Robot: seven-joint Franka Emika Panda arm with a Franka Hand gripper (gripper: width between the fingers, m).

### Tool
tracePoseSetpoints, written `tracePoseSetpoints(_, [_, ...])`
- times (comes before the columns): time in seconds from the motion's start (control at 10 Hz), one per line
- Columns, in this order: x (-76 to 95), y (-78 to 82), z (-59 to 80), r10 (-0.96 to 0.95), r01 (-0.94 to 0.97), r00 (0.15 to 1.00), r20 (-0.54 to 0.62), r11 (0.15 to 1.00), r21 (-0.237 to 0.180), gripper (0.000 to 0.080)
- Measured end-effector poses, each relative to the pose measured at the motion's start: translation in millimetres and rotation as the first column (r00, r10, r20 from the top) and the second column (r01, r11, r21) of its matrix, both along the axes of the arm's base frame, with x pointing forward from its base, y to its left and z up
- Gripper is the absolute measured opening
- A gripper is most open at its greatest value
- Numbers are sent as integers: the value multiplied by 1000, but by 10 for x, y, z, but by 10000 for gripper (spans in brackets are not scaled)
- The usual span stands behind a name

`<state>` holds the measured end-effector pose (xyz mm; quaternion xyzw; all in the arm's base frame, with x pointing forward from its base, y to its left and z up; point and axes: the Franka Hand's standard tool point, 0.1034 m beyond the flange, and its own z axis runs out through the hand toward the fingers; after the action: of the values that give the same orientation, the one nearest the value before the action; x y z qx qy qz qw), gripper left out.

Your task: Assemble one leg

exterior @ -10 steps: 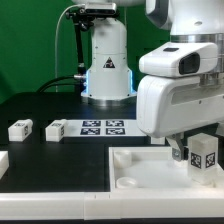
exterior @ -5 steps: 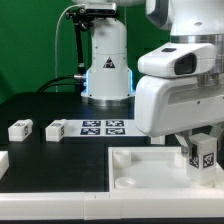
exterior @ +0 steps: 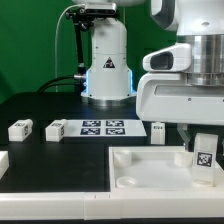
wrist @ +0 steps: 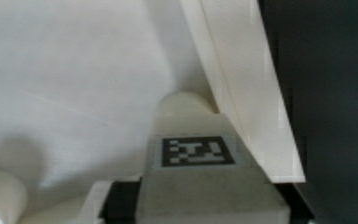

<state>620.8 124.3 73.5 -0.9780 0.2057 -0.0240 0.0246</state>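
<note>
Claw clamped on the leg, which sits between its fingers with the tag visible. Directly beneath lies the large white square piece. Loose blocks and the marker board rest on the surface, well apart from the claw.

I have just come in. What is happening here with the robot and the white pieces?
The gripper holds one leg, a small white tagged block, upright at a corner of the large white square piece, on the exterior view's right. Whether it sits in a socket yet, I cannot tell. Three other legs lie loose on the black table near the marker board.
</note>
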Motion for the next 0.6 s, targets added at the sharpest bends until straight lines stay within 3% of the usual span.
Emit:
tracePoseSetpoints(0.4, [25,-5,-10,-407,407,913,-15,913,32,294])
tracePoseSetpoints(0.5, [20,19,-12,-500,501,866,-31,864,47,372])
tracePoseSetpoints(0.6, [20,23,-12,-462,462,887,-28,885,47,372])
